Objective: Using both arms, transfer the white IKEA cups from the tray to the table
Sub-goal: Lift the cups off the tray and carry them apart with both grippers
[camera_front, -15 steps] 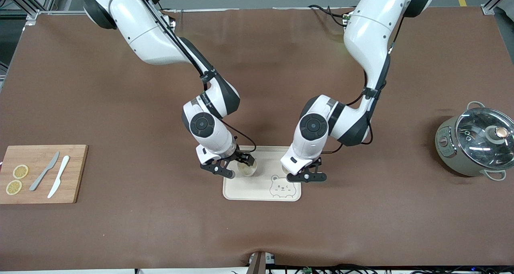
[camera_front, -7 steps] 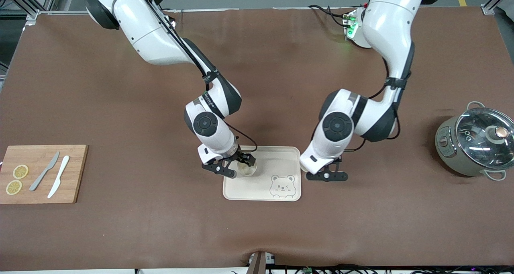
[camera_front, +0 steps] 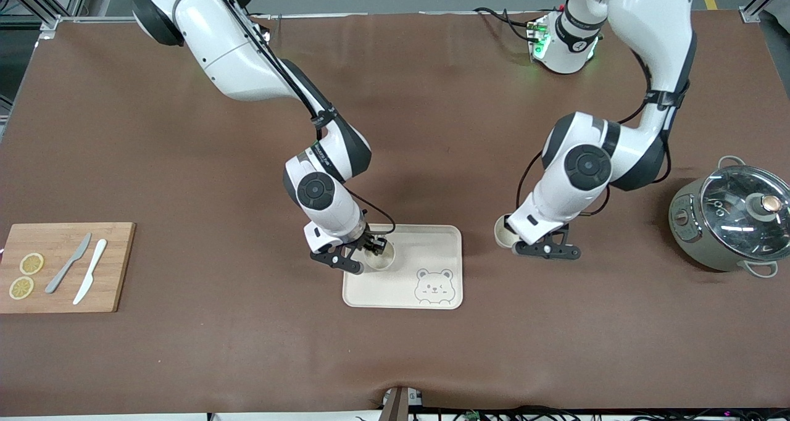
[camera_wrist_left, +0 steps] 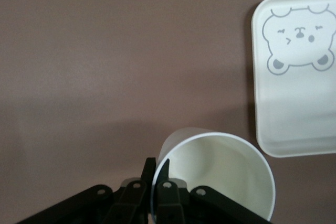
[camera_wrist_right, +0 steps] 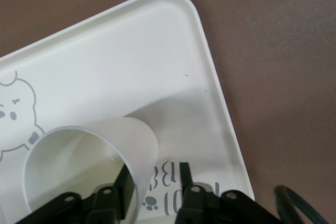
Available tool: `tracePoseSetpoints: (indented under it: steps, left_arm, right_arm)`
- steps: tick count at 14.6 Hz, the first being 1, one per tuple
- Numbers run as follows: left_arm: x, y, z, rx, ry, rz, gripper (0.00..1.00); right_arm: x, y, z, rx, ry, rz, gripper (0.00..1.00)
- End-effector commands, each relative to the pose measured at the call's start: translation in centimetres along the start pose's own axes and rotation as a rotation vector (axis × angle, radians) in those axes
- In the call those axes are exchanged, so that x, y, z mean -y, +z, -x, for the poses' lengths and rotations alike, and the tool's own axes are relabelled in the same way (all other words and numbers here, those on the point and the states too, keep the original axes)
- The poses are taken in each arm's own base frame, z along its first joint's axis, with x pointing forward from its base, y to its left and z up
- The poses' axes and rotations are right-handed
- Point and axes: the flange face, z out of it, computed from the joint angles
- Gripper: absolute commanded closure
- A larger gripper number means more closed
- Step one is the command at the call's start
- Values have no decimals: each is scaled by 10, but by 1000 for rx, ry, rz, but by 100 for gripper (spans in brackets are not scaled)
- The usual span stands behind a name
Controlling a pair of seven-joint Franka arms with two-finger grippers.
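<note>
A brown cloth-covered table filled the frame. A cream tray with a bear print lay at lower centre. A wooden cutting board sat at the left edge, carrying two lemon slices, a grey knife and a white knife. A glass-lidded cooker stood at the right edge.

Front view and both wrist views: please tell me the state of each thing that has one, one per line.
Left claw: shut on a cup, over the bare table beside the tray.
Right claw: closing on the other cup, over the tray.
Pot: glass lid on, upright.
Two knives: lying flat on the cutting board.
</note>
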Motion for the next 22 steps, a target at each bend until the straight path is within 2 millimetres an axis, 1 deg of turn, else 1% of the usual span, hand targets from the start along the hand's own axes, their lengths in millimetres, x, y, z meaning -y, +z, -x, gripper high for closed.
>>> tracePoseSetpoints:
  steps: [1,2,4,6,8,9,11,13,15,16,17,18,19,20,21,22]
  left_arm:
    - [9,-9,33,-13,32,20,100]
    - [15,-8,41,-21,37,26,100]
    - [25,-1,60,-44,48,32,100]
    - [35,7,78,-61,66,30,100]
    - [40,14,93,-73,85,24,100]
    - [41,18,99,-80,86,24,100]
    - [49,30,114,-101,89,25,100]
    - [61,37,121,-119,88,25,100]
    - [70,46,130,-123,114,23,100]
    - [85,47,134,-131,108,17,100]
    - [90,50,140,-126,124,13,100]
    - [96,49,142,-125,128,8,100]
    - [98,51,145,-121,130,6,100]
    - [99,52,148,-116,133,5,100]
    - [101,53,150,-111,137,3,100]
    - [106,57,153,-102,129,2,100]
  right_arm:
    - [7,1,-1,-19,5,0,74]
    - [7,1,-1,-19,7,0,77]
    - [7,1,-1,-20,8,-1,80]
    - [8,0,-2,-25,8,-7,89]
    - [8,1,-1,-26,8,-8,98]
    - [8,1,-1,-26,8,-8,100]
    - [8,1,-1,-26,7,-8,100]
    - [8,0,-1,-27,6,-10,100]
    - [10,-7,-1,-21,6,-10,100]
    - [10,-18,-6,-21,15,-19,100]
    - [12,-35,-7,-14,18,-17,100]
    - [11,-42,-6,7,16,13,100]
    - [11,-59,-5,21,11,36,100]
    - [9,-83,-7,22,4,50,100]
    - [5,-97,-6,39,6,73,100]
    - [2,-116,-5,53,0,97,100]
